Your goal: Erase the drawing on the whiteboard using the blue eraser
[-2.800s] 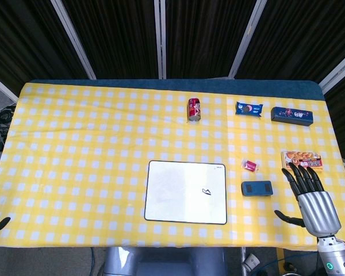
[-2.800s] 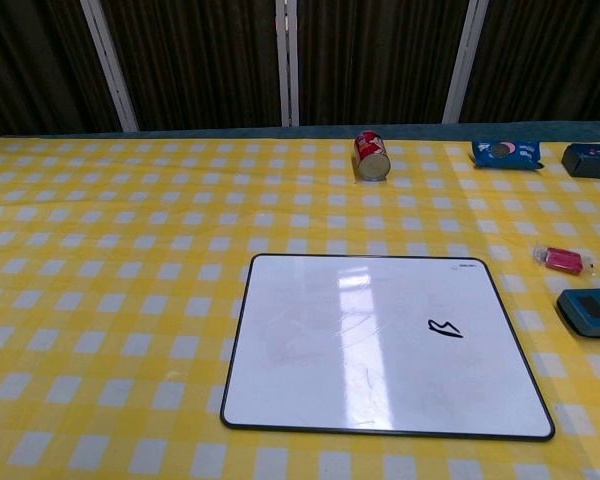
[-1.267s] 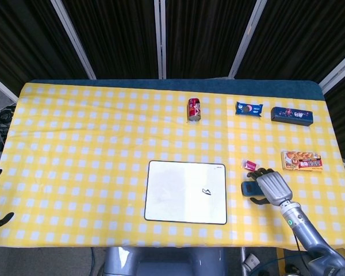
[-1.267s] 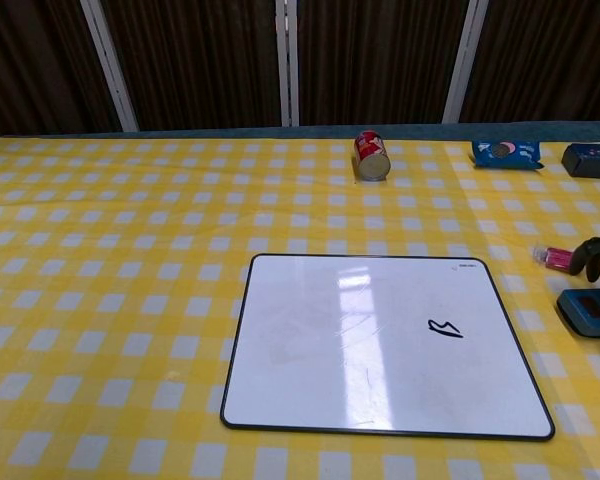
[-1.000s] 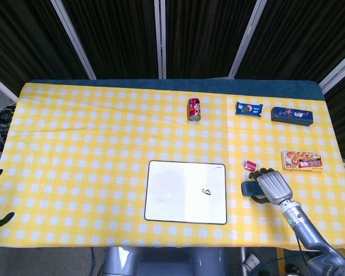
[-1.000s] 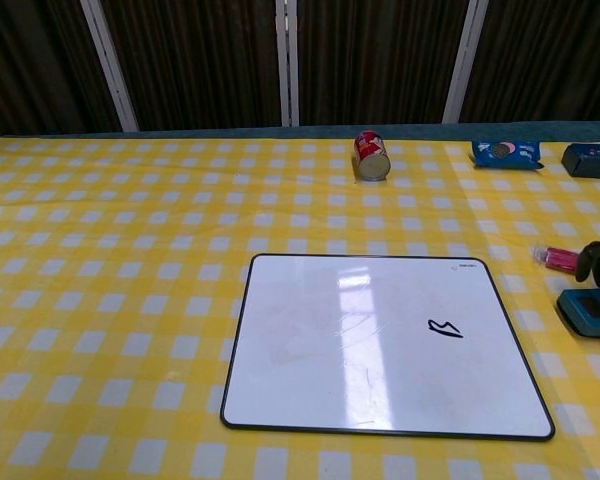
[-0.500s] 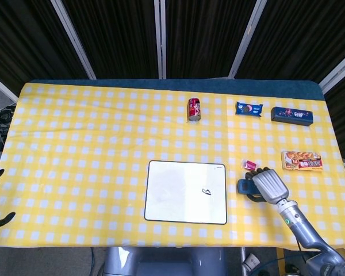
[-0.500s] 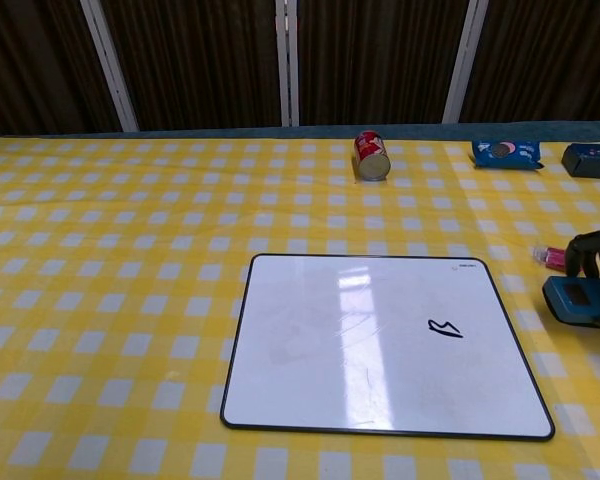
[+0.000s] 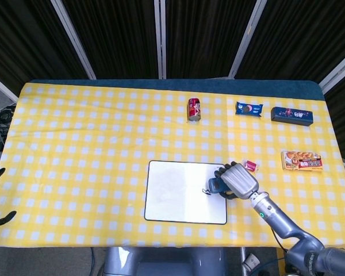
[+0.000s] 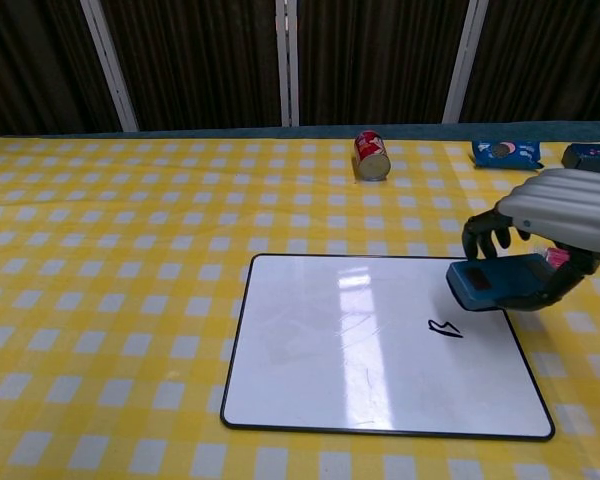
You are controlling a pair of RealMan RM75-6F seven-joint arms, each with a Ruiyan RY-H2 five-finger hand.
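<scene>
Across yellow checked tablecloth (image 9: 80,144), whiteboard (image 10: 360,350), dark curtains (image 9: 115,34) behind

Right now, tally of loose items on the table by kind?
Whiteboard: 1
Blue eraser, held by the right robot hand: 1
Soda can: 1
Snack packs, blue, dark blue, orange: 3
Small pink packet: 1
Total: 7

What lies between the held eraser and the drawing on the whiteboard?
Nothing but bare whiteboard. In the chest view, the eraser in the right hand sits just above the drawing, apart from it.
</scene>
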